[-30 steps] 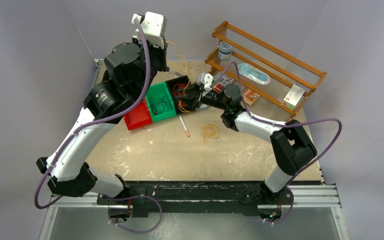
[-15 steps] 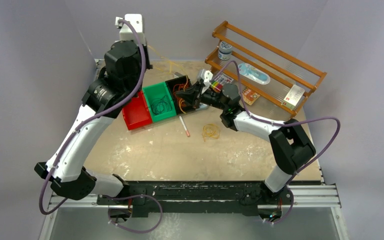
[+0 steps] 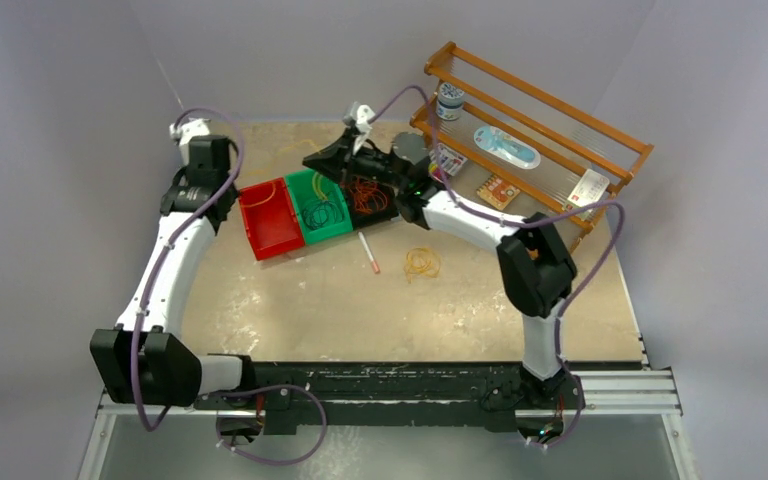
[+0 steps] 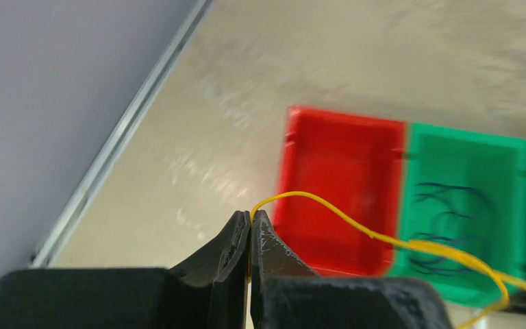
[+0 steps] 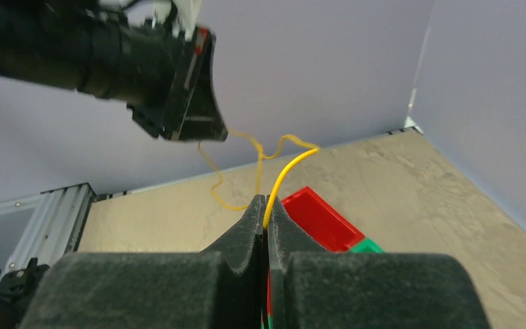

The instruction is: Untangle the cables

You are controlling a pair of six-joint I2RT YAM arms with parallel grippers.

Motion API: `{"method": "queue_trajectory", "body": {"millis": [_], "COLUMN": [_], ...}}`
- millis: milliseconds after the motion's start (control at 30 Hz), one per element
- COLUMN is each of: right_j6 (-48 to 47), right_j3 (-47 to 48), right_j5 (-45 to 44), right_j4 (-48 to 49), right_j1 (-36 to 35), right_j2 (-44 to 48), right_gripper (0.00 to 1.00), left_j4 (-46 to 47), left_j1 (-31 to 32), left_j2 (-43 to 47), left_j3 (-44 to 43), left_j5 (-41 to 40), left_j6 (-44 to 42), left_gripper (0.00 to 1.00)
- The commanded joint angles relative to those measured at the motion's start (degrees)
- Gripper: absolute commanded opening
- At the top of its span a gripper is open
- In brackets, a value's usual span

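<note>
1. Red bin [image 3: 272, 222] and green bin [image 3: 328, 236] touch, side by side on the desk [image 3: 360, 310].
2. A white pen [image 3: 369, 253] lies near them.
3. The wooden rack [image 3: 550, 97] holds a tin [image 3: 449, 100], a blue packet [image 3: 507, 146], a box [image 3: 588, 190].

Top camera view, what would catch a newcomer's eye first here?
Both arms stretch to the far side of the table, where the left gripper and the right gripper are each shut on a thin yellow wire. Between the arms, a red bin and a green bin sit side by side. A wooden rack stands at the far right.
</note>
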State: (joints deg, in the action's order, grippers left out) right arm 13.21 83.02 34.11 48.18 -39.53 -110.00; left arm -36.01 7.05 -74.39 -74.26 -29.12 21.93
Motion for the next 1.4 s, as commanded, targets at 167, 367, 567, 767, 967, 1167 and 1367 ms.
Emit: {"method": "queue_trajectory", "body": {"millis": [167, 367, 567, 767, 967, 1167, 1367], "right_j6": [-0.1, -1.4, -2.3, -5.2, -7.2, -5.3, -6.7], "right_j3": [26.6, 40.5, 45.0, 49.6, 43.1, 26.9, 16.7], "right_j5": [5.1, 7.3, 5.3, 2.5, 2.9, 2.9, -3.7], "right_j4": [-10.4, -13.7, -12.3, -16.3, -14.7, -5.5, -7.4], "right_j1": [-6.7, -9.2, -9.6, -9.6, -9.5, -7.7, -6.0], "right_j2": [-18.0, -29.0, -35.8, -40.4, -36.4, -25.5, -17.0], "right_gripper": [0.0, 0.0, 0.0, 0.05, 0.36, 0.52, 0.64], "left_j4": [1.2, -0.4, 0.3, 4.6, 8.0, 9.6, 11.2], "left_j1": [-9.4, -9.4, -9.4, -9.4, -9.4, -9.4, -9.4], "left_j2": [12.6, 17.4, 17.2, 16.6, 15.2, 12.6, 9.1], "left_j3": [8.5, 9.5, 10.8, 12.7, 12.9, 10.9, 9.0], "left_j5": [-3.3, -9.6, -5.9, 0.6, 6.4, 6.9, 7.9], "left_j6": [7.5, 7.3, 6.7, 5.2, 4.8, 5.1, 5.8], "left_gripper": [0.0, 0.0, 0.0, 0.0, 0.0, 0.0, 0.0]}}
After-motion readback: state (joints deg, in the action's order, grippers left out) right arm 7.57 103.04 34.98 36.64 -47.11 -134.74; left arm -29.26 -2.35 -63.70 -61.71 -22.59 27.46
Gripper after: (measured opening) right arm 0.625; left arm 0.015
